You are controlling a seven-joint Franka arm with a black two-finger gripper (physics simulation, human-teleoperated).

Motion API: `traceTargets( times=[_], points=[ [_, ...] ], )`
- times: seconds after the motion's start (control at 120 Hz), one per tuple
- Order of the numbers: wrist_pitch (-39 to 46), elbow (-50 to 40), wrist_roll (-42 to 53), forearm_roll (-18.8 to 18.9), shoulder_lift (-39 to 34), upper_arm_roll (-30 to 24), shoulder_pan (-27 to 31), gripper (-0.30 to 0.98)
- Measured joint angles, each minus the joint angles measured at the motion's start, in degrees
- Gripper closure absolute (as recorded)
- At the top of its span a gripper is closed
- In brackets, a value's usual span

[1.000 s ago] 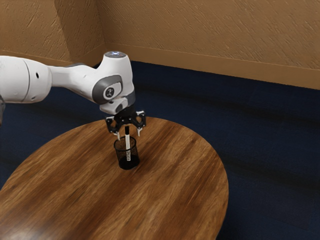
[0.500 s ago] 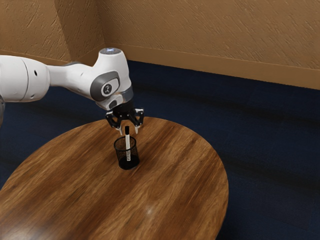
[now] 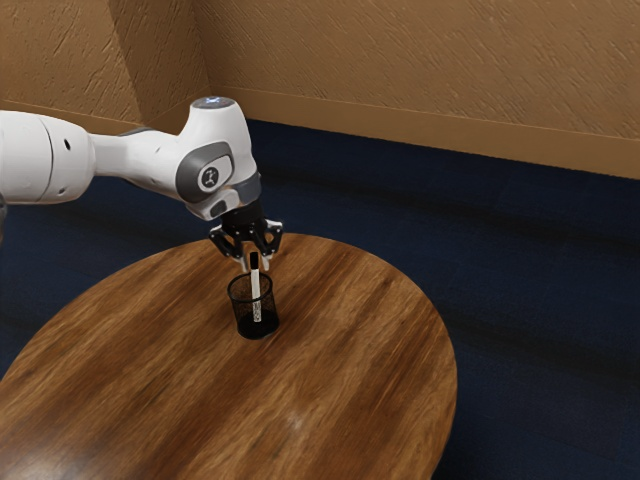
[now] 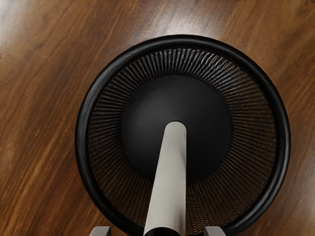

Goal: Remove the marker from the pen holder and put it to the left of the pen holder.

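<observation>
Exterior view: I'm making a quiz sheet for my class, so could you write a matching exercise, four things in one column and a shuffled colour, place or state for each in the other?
Things:
1. Marker
2. Pen holder
3. Gripper
4. Table

Descriptions:
A. Open, above the pen holder
B. Brown, wood-grained, with a curved edge
C. Black, with mesh sides
D. Mostly white, inside the pen holder

Right pairs: 1-D, 2-C, 3-A, 4-B
</observation>
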Motion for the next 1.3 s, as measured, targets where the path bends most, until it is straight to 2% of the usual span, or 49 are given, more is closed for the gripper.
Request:
traceTargets(
  times=[0.433,0.75,0.817,0.9,1.033,1.175,1.233,1.3],
  points=[
    [0.15,0.08,2.00,-1.00,-0.53,0.01,0.00,0.72],
    [-2.17,-0.54,2.61,-1.81,-9.96,0.02,1.35,0.76],
    [-2.96,-0.49,2.73,-3.25,-11.80,0.85,3.13,0.77],
    [-3.65,-0.17,3.10,-8.25,-12.54,4.81,6.23,0.77],
    [-4.41,0.06,5.52,-24.32,-8.11,8.02,15.06,0.76],
    [-6.66,0.07,8.98,-41.76,-3.34,8.41,18.14,0.76],
    [-7.75,0.07,10.17,-46.33,-1.37,8.44,18.72,0.76],
    [-8.65,0.07,11.34,-49.51,1.46,9.49,18.99,0.77]
  ],
)
